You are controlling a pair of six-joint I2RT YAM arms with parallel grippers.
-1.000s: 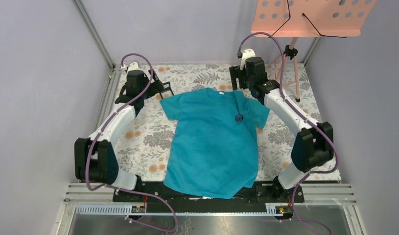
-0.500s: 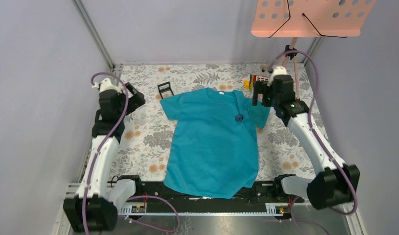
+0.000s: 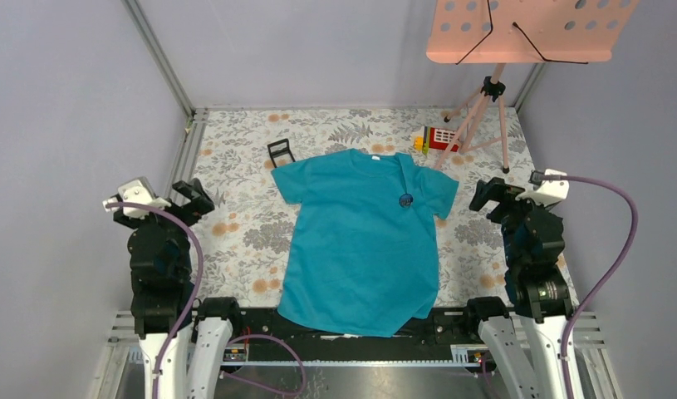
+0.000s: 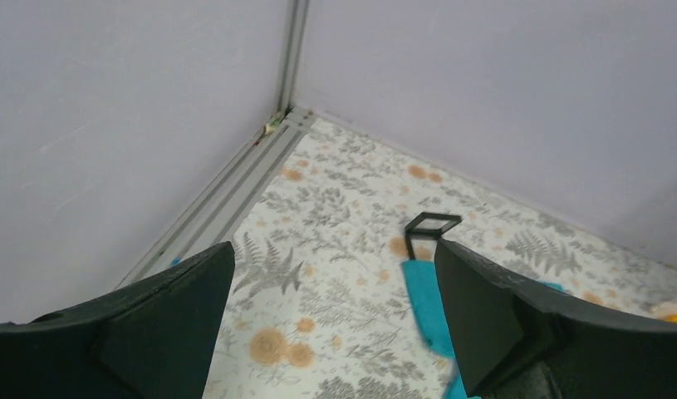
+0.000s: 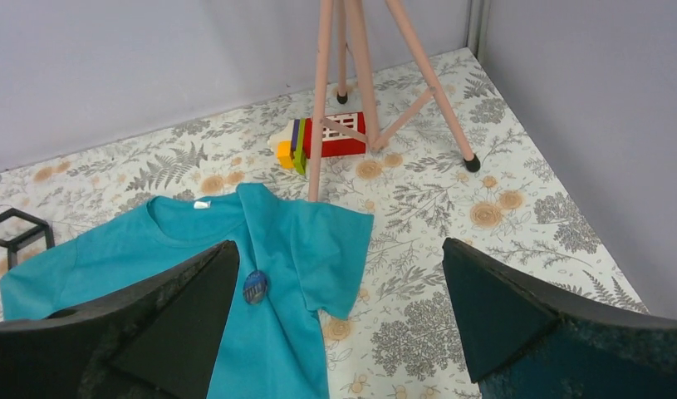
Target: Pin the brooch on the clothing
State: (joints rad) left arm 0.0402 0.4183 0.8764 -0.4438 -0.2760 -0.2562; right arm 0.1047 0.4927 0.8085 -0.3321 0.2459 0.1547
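1. Lying flat on the flowered table cover, a teal T-shirt is seen spread out, with its collar toward the far wall and its hem at the near edge between the two arm bases.
2. A small round dark-blue brooch is seen on the chest of the shirt, just below the collar, on the side toward the right arm and near that sleeve. Whether its pin passes through the cloth cannot be told.
3. The left gripper is held released, fingers spread wide with nothing between them. It is raised at the left side of the table, well apart from the shirt.
4. The right gripper is likewise spread wide and empty. It is raised at the right side of the table, apart from the shirt and the brooch.
5. A small black square frame is seen just beside the sleeve nearest the left arm.
6. A pink tripod stand is set in the far right corner, with a red toy between its legs.
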